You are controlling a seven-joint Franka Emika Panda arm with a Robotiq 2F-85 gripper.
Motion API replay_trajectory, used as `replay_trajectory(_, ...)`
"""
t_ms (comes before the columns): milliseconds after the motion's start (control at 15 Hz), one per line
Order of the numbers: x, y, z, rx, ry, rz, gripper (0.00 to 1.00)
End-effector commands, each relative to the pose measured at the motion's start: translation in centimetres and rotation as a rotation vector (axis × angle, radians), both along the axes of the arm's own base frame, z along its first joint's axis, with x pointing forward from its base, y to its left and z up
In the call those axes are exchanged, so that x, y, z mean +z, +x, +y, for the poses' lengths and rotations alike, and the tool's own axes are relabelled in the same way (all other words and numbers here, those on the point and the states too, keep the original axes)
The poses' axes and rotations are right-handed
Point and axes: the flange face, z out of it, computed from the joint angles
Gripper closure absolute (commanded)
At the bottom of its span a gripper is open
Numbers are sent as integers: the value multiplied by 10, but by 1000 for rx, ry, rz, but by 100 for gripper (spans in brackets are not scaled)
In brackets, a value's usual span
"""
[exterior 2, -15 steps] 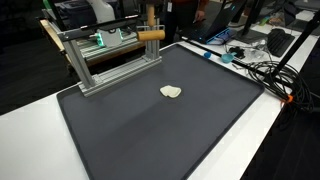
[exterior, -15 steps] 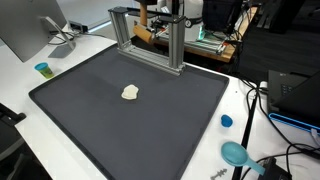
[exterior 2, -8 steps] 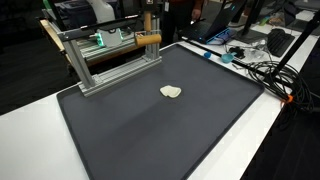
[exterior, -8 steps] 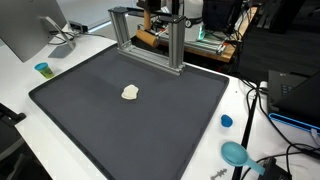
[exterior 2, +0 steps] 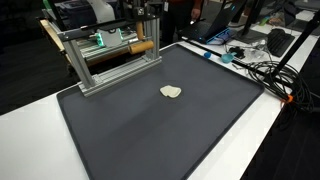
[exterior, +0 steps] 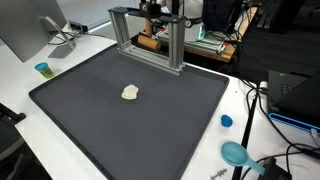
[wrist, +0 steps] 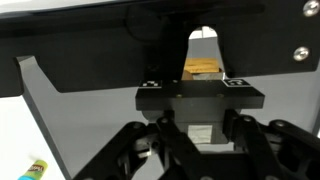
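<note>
- Exterior view, camera facing the frame's open side: your gripper (exterior: 152,14) sits at the 12 o'clock edge of the scene, behind the top bar of the metal frame (exterior: 147,38); the jaws are drawn in on a wooden handle (exterior: 150,41) that shows at 6 o'clock from the gripper, seen through the frame's opening; the black mat (exterior: 130,110) fills the centre; a pale crumpled lump (exterior: 129,92) lies on the mat at 7 o'clock from the frame, well apart from it; a blue cup (exterior: 42,69) stands off the mat at 9 o'clock; a blue cap (exterior: 226,121) and a teal dish (exterior: 236,153) lie off the mat toward 4 o'clock.
- Exterior view, camera on the opposite side: your gripper (exterior 2: 150,14) hangs above the frame (exterior 2: 105,55); the wooden handle (exterior 2: 141,46) lies level, just beside the frame's upright post, directly at 6 o'clock from the gripper; the pale lump (exterior 2: 172,92) rests on the mat (exterior 2: 160,125) at 5 o'clock from the frame; cables (exterior 2: 262,68) trail at 3 o'clock.
- Wrist view: your gripper (wrist: 200,118) fills the lower half; the fingers are closed about the wooden handle (wrist: 202,69), seen at 12 o'clock through a gap in the dark bar; a green-and-yellow object (wrist: 33,169) shows at 8 o'clock.
</note>
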Motion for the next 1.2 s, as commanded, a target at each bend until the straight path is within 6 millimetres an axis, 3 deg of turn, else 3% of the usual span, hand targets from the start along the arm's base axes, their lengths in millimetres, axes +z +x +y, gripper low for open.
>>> replay_trajectory(0,15,-33,-1,40,35,-40,78)
replay_trajectory(467,24,-53,15,127,59,-3,78)
replay_trajectory(533,24,-52,18,129,66,17,69)
replay_trajectory(600,23,-51,19,134,70,30,28)
replay_trajectory(733,21,-49,21,125,81,54,22)
replay_trajectory(933,23,-50,24,108,86,73,0)
replay_trajectory(1133,33,-54,12,15,73,59,0)
